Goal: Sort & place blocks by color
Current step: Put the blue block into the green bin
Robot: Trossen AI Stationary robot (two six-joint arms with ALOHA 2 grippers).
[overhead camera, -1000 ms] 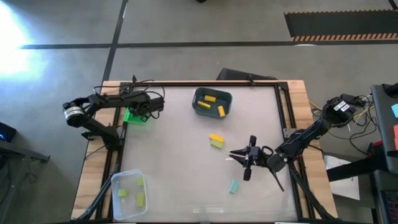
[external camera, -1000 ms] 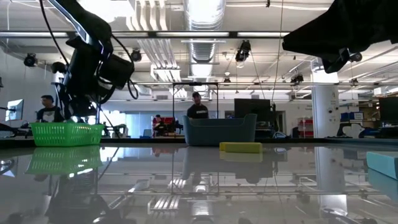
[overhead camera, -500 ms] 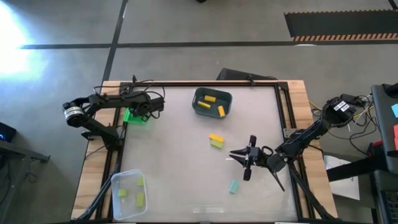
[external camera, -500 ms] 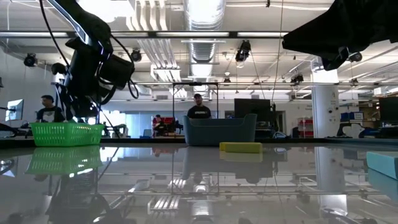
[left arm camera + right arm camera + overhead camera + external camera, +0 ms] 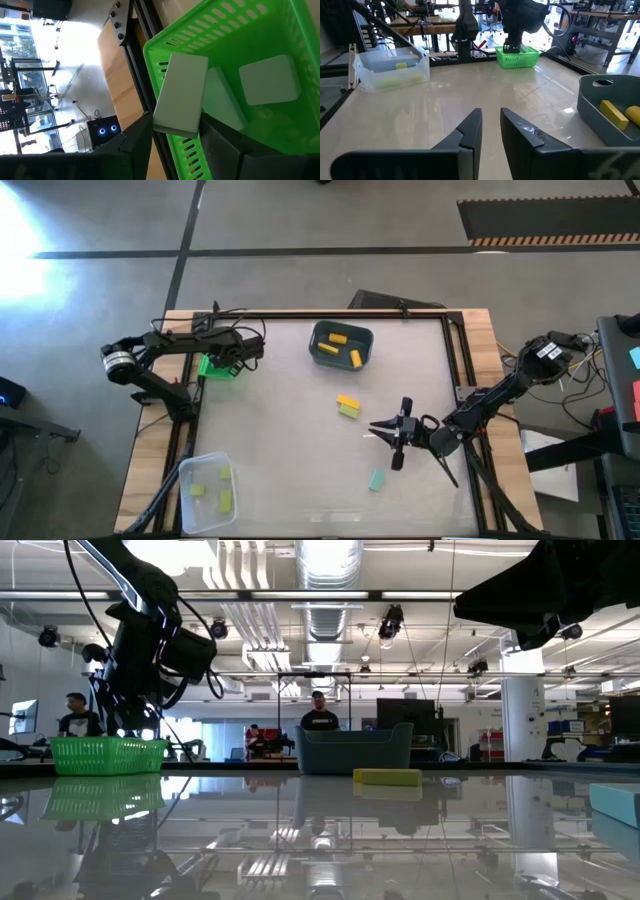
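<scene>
So you are more than halfway through the sorting. Start on the left: your left gripper (image 5: 172,132) hangs over the green basket (image 5: 217,366) at the far left corner. It pinches a pale block (image 5: 181,94) between its two fingers, just above the rim. Two more pale blocks (image 5: 270,79) already lie inside that basket. The held one still has to be let go.

Near the front left corner stands the clear bin (image 5: 205,492). It has three lime-green blocks (image 5: 197,490) in it.

Move to the middle. The grey bin (image 5: 341,345) at the far edge holds three yellow blocks (image 5: 355,358). Three blocks are still loose on the table: a yellow and a lime one (image 5: 347,406) in the middle, and a teal block (image 5: 376,479) nearer the front. The two in the middle are touching.

On the right, your right gripper (image 5: 385,440) hovers well above the table between those loose blocks. Its fingers (image 5: 470,131) are a little apart, and it holds nothing.

The table top (image 5: 280,440) is pale and shiny, so it mirrors the lights and bins. It has a dark frame and wooden edges. The room behind is a big workshop with bright ceiling lights and pipes. A few people (image 5: 320,720) stand far off at desks.
</scene>
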